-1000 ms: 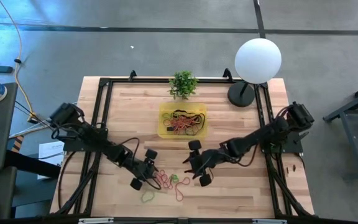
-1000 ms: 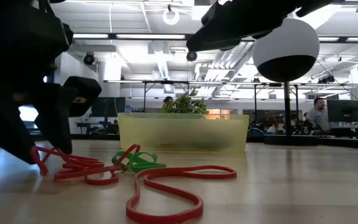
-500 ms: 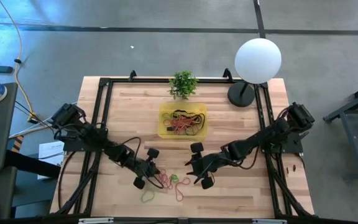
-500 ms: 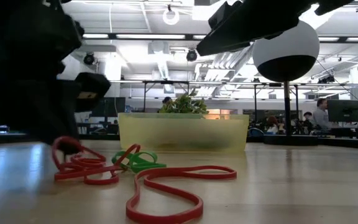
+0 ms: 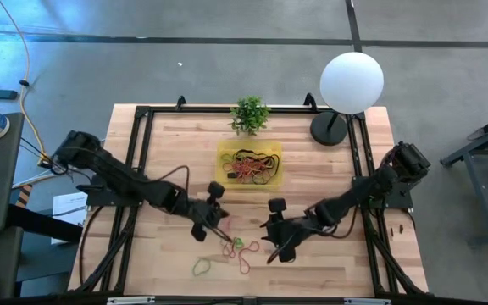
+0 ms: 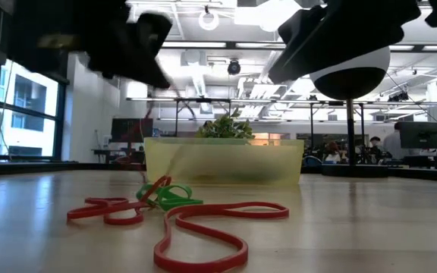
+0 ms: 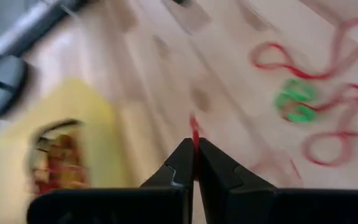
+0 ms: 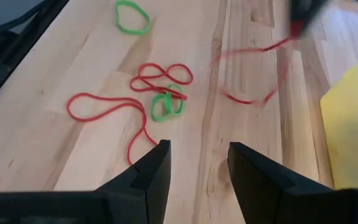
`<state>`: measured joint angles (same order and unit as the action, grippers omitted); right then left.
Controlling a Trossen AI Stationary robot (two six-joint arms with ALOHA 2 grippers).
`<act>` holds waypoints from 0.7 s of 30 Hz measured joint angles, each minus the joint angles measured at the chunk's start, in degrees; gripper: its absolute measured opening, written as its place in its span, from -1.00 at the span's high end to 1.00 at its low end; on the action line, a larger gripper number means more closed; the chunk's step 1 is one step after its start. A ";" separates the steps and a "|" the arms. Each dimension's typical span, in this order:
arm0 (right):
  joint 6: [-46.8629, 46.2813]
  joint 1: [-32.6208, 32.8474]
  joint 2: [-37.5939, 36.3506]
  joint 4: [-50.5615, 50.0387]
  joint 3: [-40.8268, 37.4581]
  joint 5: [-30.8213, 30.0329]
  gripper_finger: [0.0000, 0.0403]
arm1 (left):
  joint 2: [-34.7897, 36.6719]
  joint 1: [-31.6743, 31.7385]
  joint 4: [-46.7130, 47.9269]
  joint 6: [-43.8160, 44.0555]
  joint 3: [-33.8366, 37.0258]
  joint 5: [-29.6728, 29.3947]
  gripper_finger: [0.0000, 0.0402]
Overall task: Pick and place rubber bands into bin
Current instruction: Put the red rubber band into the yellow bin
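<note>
A thin red rubber band (image 7: 194, 127) is seen pinched between the closed fingers of the left end effector (image 5: 214, 222), raised above the pale wooden surface (image 5: 176, 161) between the loose pile and the shallow translucent yellow plastic bin (image 5: 249, 163); in the right wrist view the band (image 8: 253, 74) hangs slack and blurred below that end effector. The right end effector (image 8: 194, 162) is held with its fingers apart and nothing between them, low over the surface just beside the remaining loops. Left on the surface are a long red loop (image 8: 107, 109), a tangled red loop (image 8: 160, 76) with a small green band (image 8: 166, 106) lying across it, and a separate green ring (image 8: 133, 16) lying farther off. The bin already holds a heap of red, orange and dark bands (image 5: 252, 165). These bands are judged to be very light, soft and stretchy, so a pinch on a single strand should suffice, though a strand may snag a neighbour where loops overlap. A small green potted plant (image 5: 250, 114) stands just behind the bin, and a white globe lamp on a black base (image 5: 351, 82) stands to one side; neither is judged to block the way to the bin
</note>
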<state>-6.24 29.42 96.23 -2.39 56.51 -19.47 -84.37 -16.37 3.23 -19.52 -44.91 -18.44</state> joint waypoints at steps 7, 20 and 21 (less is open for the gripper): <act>-0.98 1.28 0.00 -0.28 0.00 -2.03 0.26 | 2.90 6.45 3.00 -8.76 -3.57 -0.28 1.00; -1.66 1.39 0.00 -0.39 0.00 -2.45 0.26 | 2.83 22.64 2.33 -17.40 -5.87 4.30 1.00; -1.61 1.39 0.00 -0.43 0.00 -2.71 0.26 | 2.81 23.77 2.00 -17.61 -5.87 5.11 1.00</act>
<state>-7.85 30.81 96.23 -2.82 56.51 -22.18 -81.56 7.39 5.23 -37.14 -50.78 -13.33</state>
